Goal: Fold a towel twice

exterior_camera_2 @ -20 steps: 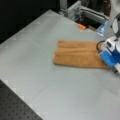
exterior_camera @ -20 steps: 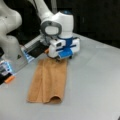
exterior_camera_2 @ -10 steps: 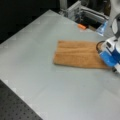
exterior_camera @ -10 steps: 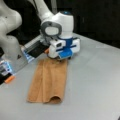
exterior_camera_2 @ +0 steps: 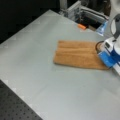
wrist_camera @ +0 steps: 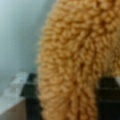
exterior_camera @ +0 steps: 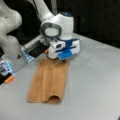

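Between the two dark fingers (wrist_camera: 31, 100) of the pincer (wrist_camera: 67, 100), in the wrist view, orange-brown terry pile fills the gap, so the pincer is closed on the towel (wrist_camera: 77, 55). One towel (exterior_camera: 50, 80) lies on the grey desk (exterior_camera: 95, 85) as a long folded strip, in both front views. One arm reaches down, its pincer (exterior_camera: 61, 58) low at the strip's far end.
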